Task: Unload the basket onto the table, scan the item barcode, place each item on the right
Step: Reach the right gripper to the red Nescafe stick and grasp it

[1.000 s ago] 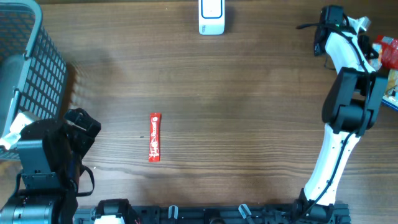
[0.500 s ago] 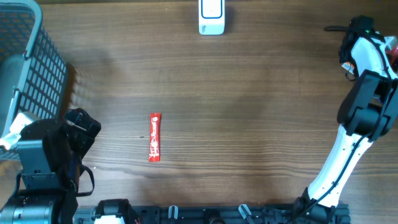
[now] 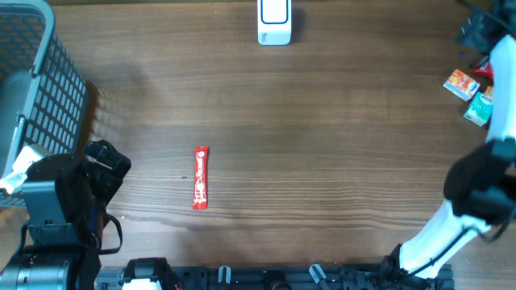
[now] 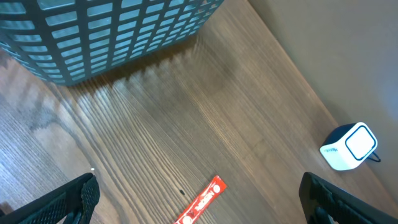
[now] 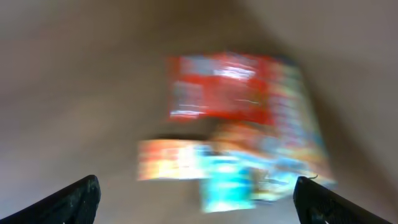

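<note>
Item for scanning: red stick sachet [image 3: 200,177], flat on the bench [image 3: 339,161], left of the middle and nearer the near edge than the far one. Long axis runs from near edge to far edge, almost square to both. Untouched.

Scanner [image 3: 274,22]: white, at the far edge, about midway along it, well apart from the sachet and a little to its right.

Left hand [image 4: 198,190]: over the near left corner, fingers [image 4: 68,199] spread full wide, holding nothing. The sachet lies near, to its right, toward the bench middle. In the wrist view it shows slantwise, low between the two fingers.

Right hand [image 5: 196,190]: at the far right corner, well apart from the sachet. Its wrist view is smeared, yet both fingers show far apart with nothing between them. Beneath it, small packets [image 3: 461,83] by the right edge.

Basket [image 3: 36,72]: grey mesh, far left corner.

Judgement: left hand is much the nearer but the right hand is the one for the pick-up. Its fingers would best close across the sachet's narrow width, one either side of the long axis.
</note>
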{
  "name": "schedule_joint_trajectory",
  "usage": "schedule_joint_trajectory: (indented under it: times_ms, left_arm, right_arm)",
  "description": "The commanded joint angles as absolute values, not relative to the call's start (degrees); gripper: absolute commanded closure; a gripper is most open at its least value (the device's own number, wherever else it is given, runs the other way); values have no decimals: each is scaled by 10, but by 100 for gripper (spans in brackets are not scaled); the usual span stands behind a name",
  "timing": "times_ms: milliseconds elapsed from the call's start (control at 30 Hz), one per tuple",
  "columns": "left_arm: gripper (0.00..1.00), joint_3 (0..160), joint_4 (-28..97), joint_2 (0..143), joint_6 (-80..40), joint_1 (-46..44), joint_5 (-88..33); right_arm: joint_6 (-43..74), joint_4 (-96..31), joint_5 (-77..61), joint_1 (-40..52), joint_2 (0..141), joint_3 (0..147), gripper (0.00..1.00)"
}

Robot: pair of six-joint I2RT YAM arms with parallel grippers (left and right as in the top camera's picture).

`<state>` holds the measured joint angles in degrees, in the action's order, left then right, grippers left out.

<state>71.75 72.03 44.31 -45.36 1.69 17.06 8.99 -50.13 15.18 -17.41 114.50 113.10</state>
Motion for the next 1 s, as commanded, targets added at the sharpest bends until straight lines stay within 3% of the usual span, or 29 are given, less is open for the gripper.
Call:
schedule_joint_trajectory:
  times_ms: [0,100,167,400,600,700,800,967]
  left_arm:
    - [0,720,718,443,-459,22,170]
    - [0,720,718,443,-459,22,170]
    - [0,720,718,443,-459,22,170]
    - [0,720,718,443,-459,22,170]
    - [0,720,718,443,-459,22,170]
    - [0,720,718,443,-459,22,170]
    - [0,720,718,443,-459,22,170]
    - [0,720,718,443,-459,22,170]
  right_arm:
    - [111,-500,-339,-142,1105,1141,0]
    - [163,-518,-472,-101,1104,1138,0]
    - [180,-552,-471,-57,1105,1131,0]
    - [192,-603,-305,163,1105,1065,1]
    - [381,-541,-131,338,1105,975,0]
    - [427,-478,-115,413,1105,925,2]
    - [472,-437,-115,469,1105,892,11]
    - [500,-423,-111,535,1123,877,16]
